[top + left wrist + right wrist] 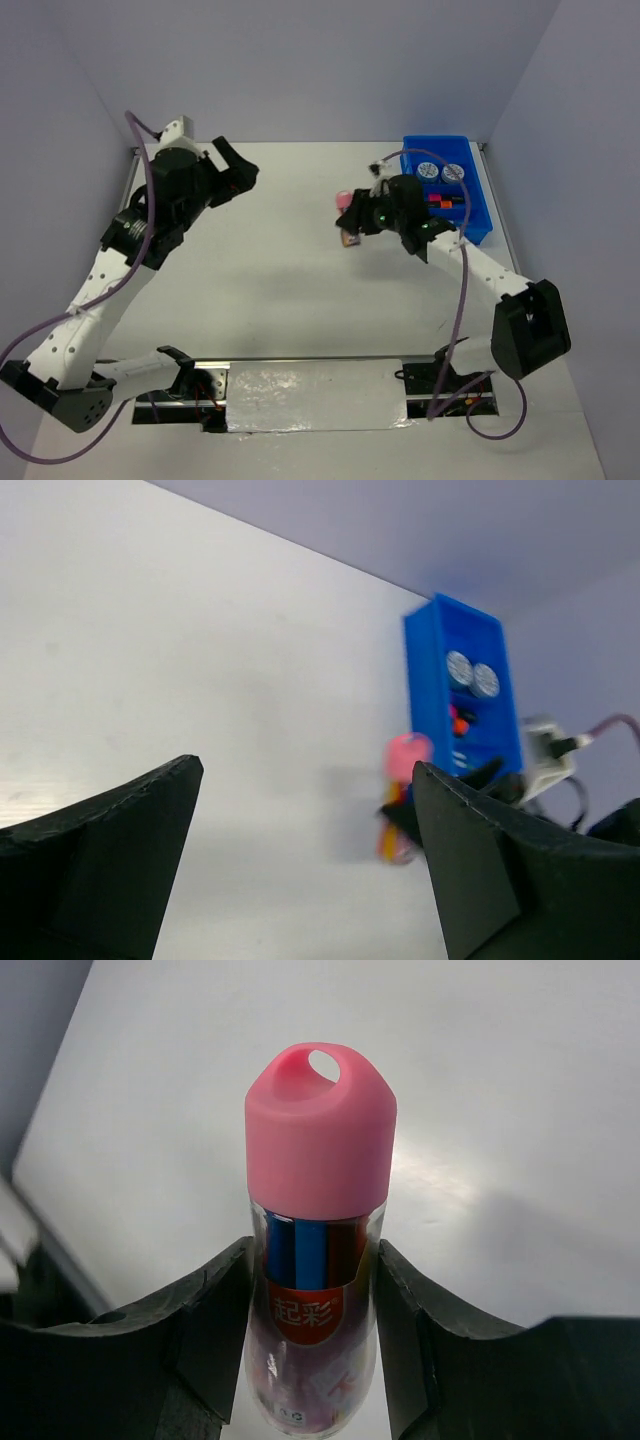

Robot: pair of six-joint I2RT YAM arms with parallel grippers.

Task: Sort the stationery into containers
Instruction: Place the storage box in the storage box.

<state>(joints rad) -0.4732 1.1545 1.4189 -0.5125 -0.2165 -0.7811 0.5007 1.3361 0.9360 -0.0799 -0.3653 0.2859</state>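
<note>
My right gripper (pixel 352 222) is shut on the pink bottle (pixel 318 1250), a clear cylinder with a pink cap, a red label and coloured pens inside. It holds the bottle above the table, left of the blue tray (pixel 482 205). The bottle also shows in the top view (pixel 345 205) and, blurred, in the left wrist view (pixel 405 760). The tray (pixel 430 695) holds two round blue-white tubs (pixel 440 171) at its far end and highlighters (pixel 438 201) with orange and pink caps in a middle compartment. My left gripper (pixel 243 172) is open and empty at the table's far left.
The tray stands at the far right corner, close to the back and right walls. The right arm's purple cable (pixel 462 300) loops beside its forearm. A foil-covered strip (pixel 315 395) lies at the near edge between the arm bases.
</note>
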